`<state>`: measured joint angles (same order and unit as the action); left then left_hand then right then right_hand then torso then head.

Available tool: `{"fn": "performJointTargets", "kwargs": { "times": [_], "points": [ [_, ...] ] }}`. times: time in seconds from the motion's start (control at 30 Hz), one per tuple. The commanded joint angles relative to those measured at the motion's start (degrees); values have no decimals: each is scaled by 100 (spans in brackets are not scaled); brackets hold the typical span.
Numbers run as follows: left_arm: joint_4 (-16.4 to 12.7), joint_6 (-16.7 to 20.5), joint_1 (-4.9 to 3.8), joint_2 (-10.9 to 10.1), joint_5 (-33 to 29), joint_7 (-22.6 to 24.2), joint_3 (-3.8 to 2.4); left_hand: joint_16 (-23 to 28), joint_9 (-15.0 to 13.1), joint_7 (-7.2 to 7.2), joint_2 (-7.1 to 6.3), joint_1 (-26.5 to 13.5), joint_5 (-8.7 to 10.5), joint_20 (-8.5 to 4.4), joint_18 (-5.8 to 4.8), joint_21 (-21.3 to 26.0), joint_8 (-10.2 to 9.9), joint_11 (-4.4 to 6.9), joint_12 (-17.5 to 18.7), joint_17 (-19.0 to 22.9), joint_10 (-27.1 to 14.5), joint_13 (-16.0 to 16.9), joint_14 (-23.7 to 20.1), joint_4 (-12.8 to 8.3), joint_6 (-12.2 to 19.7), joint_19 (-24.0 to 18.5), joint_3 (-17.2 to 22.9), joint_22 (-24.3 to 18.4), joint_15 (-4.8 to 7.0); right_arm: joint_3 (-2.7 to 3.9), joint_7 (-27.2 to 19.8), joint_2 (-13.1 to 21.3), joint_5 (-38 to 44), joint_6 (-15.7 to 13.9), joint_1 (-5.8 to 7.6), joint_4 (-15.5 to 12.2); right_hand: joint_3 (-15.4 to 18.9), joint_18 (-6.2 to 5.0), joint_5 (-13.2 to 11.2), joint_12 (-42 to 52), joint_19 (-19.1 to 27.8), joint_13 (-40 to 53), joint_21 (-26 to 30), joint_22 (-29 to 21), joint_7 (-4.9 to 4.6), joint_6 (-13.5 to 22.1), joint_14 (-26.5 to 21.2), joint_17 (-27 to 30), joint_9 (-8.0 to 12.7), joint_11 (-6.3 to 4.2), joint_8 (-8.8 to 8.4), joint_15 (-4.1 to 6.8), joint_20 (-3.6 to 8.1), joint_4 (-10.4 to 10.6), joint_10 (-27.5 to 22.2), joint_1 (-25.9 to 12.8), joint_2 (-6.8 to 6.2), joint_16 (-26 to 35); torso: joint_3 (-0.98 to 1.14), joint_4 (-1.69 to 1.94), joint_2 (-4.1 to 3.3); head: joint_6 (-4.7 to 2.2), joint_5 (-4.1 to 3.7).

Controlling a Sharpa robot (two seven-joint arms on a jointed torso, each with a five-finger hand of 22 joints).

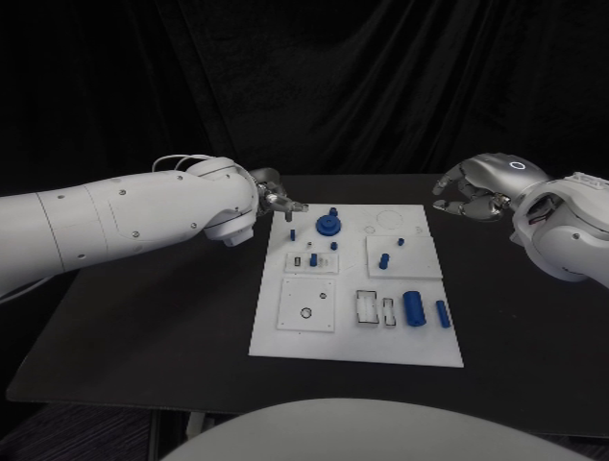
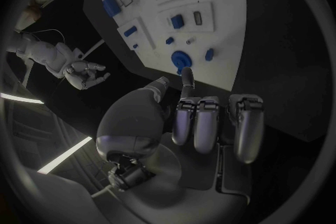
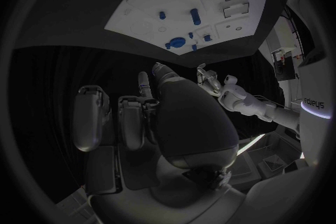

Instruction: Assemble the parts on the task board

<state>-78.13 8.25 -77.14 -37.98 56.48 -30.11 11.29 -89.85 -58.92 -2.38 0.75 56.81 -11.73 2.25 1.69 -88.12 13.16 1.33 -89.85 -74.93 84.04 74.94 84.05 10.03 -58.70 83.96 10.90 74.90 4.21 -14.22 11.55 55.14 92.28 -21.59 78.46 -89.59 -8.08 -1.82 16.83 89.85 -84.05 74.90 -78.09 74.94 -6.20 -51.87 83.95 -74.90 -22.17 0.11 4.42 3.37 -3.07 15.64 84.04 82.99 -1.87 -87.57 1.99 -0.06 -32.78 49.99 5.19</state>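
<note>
The white task board (image 1: 346, 341) lies in the middle of the black table. Several small blue parts sit on it, among them a round disc part (image 1: 329, 226) near the far edge and a thick cylinder (image 1: 413, 307) near the front right. My left hand (image 1: 275, 197) hovers at the board's far left corner, fingers loosely bent, holding nothing. In the left wrist view the disc (image 2: 181, 59) lies just past the left hand's fingertips (image 2: 186, 79). My right hand (image 1: 474, 197) hangs off the board's far right corner with its fingers curved and apart, nothing in it.
The black table (image 1: 138, 327) reaches out on both sides of the board, with its front edge close to me. A black curtain closes off the back. White recessed plates (image 1: 307, 305) and slots (image 1: 367, 307) mark the board's near half.
</note>
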Motion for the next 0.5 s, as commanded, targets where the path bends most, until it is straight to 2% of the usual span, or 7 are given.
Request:
{"fn": "performJointTargets", "kwargs": {
  "times": [0.03, 0.13, 0.27, 0.33, 0.43, 0.5],
  "points": [
    [66, 243, -109, 20, -15, 172, -1, -15, -37, 9, -16, 66, -29, -24, -94, -18, 22, 37, -15, -1507, 596, 1506, 595, 8, -32, 431, -42, 1293, 34, 4, 95, -15, 20, 18, -10, 3, -5, -94, 8, 9, -87, 1504, 39, 1140, 17, -38, 536, -1310, 8, 47, -19, -27, -11, 16, 589, 2, -20, 19, 4, -6, -1, 1, 10],
    [228, -10, -169, 78, -15, 55, 21, -15, -52, 6, -7, 69, -20, -27, -91, -10, 19, 38, -15, -1507, 596, 1506, 595, 19, -17, 424, -50, 1284, 36, 4, 95, -46, 20, 31, -10, 14, -5, -94, 8, 9, -87, 1504, 39, 1140, 17, -38, 536, -1310, 8, 47, -19, -27, -11, 16, 589, 2, -20, 19, 0, -2, -11, 1, 26],
    [556, -491, -199, 249, -15, -153, 59, -15, -103, 0, 26, 104, 24, -32, -83, 10, 8, 34, -15, -1507, 596, 1506, 595, 38, 35, 404, -68, 1260, 36, 4, 84, -57, 20, 44, -10, 16, -7, -94, 14, 7, -87, 1502, 41, 1139, 18, -38, 534, -1306, 9, 46, -20, -28, -12, 16, 586, 2, -20, 24, 6, 7, -9, 1, 36],
    [703, -689, -192, 326, -15, -224, 66, -15, -118, -3, 36, 112, 43, -32, -81, 14, 5, 31, -15, -1507, 596, 1506, 595, 46, 48, 400, -76, 1256, 34, 5, 81, -62, 20, 53, -10, 21, -7, -94, 14, 7, -87, 1502, 41, 1139, 18, -38, 534, -1306, 9, 46, -20, -28, -12, 16, 586, 2, -20, 24, 6, -1, -17, 1, 45],
    [946, -947, -143, 457, -15, -297, 74, -15, -143, -12, 51, 132, 81, -29, -76, 30, -12, 23, -15, -1507, 596, 1506, 595, 57, 83, 384, -94, 1239, 28, 5, 72, -65, 20, 52, -10, 25, -7, -94, 14, 7, -87, 1502, 41, 1139, 18, -38, 534, -1306, 9, 46, -20, -28, -12, 16, 586, 2, -20, 24, 2, 13, -13, 1, 24],
    [1065, -1032, -105, 531, -15, -306, 77, -15, -150, -13, 55, 145, 86, -27, -75, 32, -18, 20, -15, -1507, 596, 1506, 595, 55, 94, 382, -97, 1237, 25, 5, 67, -62, 20, 48, -10, 22, -10, -96, 20, 6, -84, 1501, 48, 1137, 18, -39, 533, -1302, 10, 46, -20, -28, -12, 17, 585, 3, -18, 29, 7, 13, -7, 1, 20]
  ]
}}
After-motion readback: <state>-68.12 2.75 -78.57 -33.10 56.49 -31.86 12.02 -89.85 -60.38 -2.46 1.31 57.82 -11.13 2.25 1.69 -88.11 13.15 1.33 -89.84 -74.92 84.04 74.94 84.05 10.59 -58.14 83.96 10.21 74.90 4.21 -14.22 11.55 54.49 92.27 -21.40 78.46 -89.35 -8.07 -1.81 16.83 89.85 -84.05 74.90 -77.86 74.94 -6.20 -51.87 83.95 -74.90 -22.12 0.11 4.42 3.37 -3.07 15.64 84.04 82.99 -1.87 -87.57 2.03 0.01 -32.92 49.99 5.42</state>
